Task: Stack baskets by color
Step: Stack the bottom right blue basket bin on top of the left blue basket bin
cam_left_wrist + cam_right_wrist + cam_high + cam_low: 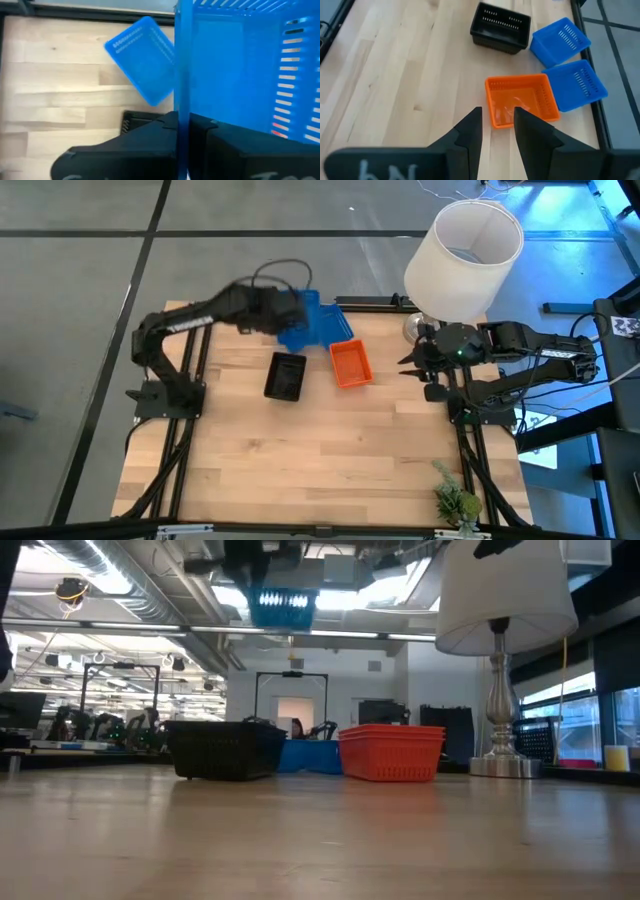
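My left gripper (pixel 287 311) is raised over the table's far side, shut on a blue basket (pixel 283 608) that hangs high above the wood. Two more blue baskets (pixel 560 42) (pixel 580 85) lie side by side on the table near the far edge. An orange basket (pixel 522 100) and a black basket (pixel 500 27) stand on their bottoms nearer the middle. My right gripper (pixel 497 117) hovers open at the table's right side, pointing toward the orange basket and touching nothing. My left gripper pinches one side wall of the blue basket (pixel 182 75) between its two fingers; the wall runs edge-on through the gap, with the basket's slotted inside (pixel 295 60) on one side. The basket is lifted clear of the table and hangs below the gripper.
A lamp with a large white shade (pixel 465 245) stands on its metal foot (pixel 505 765) at the far right corner, close to the right arm. A small green plant (pixel 455 500) sits at the near right corner. Bare wood (pixel 300 460) fills the table's near half.
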You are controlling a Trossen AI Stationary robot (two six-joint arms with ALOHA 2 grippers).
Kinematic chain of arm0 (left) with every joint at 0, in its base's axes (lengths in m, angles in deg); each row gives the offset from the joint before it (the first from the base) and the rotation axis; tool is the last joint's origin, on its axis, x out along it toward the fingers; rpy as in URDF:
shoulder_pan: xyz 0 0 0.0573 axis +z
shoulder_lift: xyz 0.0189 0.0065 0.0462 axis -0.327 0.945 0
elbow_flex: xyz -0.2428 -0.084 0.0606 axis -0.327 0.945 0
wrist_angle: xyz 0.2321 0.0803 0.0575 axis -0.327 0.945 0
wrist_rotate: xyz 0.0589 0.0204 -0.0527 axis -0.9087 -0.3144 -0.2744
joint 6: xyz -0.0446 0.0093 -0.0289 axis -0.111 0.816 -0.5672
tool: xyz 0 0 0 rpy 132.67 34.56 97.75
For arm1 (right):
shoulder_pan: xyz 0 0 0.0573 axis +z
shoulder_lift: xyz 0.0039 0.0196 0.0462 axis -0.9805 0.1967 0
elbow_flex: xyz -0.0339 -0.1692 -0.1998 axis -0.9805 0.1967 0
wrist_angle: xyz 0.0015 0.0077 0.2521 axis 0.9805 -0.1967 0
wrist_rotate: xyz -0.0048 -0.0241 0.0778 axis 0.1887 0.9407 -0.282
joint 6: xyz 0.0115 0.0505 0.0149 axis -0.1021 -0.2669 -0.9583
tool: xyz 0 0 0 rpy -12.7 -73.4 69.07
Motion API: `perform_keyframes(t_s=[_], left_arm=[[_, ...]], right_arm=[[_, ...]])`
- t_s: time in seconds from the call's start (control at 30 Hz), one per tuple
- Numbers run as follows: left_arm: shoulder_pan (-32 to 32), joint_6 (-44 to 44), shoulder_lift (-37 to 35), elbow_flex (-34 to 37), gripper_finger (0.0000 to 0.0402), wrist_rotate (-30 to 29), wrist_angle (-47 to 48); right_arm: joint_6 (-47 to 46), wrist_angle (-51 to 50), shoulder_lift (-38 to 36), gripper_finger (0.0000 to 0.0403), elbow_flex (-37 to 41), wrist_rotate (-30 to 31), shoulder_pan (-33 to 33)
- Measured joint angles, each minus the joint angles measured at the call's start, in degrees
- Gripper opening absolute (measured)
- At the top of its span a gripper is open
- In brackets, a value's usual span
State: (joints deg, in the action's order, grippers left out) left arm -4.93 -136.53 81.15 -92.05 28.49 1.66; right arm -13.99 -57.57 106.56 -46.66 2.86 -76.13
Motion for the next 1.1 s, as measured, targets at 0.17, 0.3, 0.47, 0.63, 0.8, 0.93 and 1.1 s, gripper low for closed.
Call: perform_keyframes(t_s=[0.17, 0.3, 0.47, 0.63, 0.8, 0.93, 1.1], left_arm=[[11.6, 1.4, 0.1, 4.4, 0.0000, 8.8, -2.0], [18.5, 3.5, 0.0, 10.3, 0.0000, 16.0, -10.2], [22.9, 2.9, 0.1, 21.6, 0.0000, 25.0, -24.3], [24.9, -0.8, 0.1, 31.3, 0.0000, 28.0, -30.1], [25.2, -2.9, 0.1, 37.6, 0.0000, 30.1, -35.8], [25.2, -5.0, 0.1, 40.6, 0.0000, 30.0, -40.7], [25.2, -6.4, 0.1, 41.4, 0.0000, 27.1, -40.8]], right_arm=[[0.1, 2.7, 0.0, 0.0110, 0.0, 0.0, 0.0], [0.1, 4.0, 0.0, 0.0110, 0.0, 0.0, 0.0], [0.1, 4.7, 0.0, 0.0110, 0.0, 1.5, 0.0], [0.1, 4.7, 0.0, 0.0110, 0.0, 3.4, 0.0], [0.1, 4.6, 0.0, 0.0110, 0.0, 3.4, 0.0], [0.1, 4.6, 0.0, 0.0110, 0.0, 3.5, 0.0], [0.1, 4.6, 0.0, 0.0110, 0.0, 3.5, 0.0]])
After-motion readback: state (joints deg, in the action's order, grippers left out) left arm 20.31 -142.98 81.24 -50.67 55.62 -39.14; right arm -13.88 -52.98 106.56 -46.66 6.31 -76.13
